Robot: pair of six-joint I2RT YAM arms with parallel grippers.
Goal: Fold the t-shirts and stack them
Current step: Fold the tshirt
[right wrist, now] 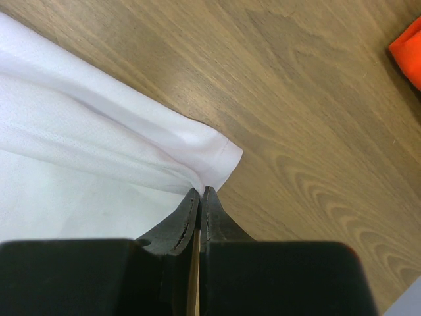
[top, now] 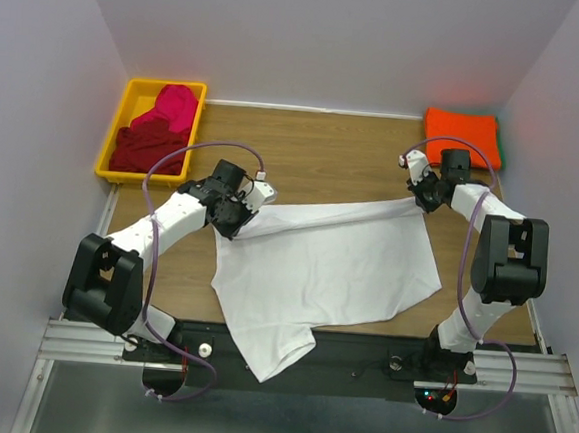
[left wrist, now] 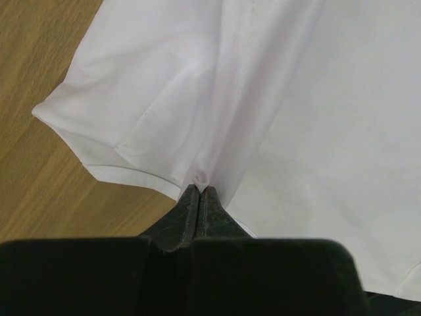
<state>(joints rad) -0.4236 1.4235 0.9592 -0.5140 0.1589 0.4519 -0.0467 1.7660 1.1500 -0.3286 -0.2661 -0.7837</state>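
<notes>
White t-shirt (top: 335,270) lies spread on the table (top: 324,164), one corner hanging over the near edge. Left gripper (left wrist: 200,192) and right gripper (right wrist: 201,192) are each clamped on a thin pinch of its far edge, cloth taut between them. Risk: such small bites could slip under tension, and an uneven pull or the overhanging corner dragging would skew the fold.

Robot test cell in a laboratory. Plain white walls (top: 50,77) box in a wooden table (top: 324,159). Two arms (top: 174,217) are bolted to a metal rail (top: 79,338), with cables (top: 200,147) exposed.
</notes>
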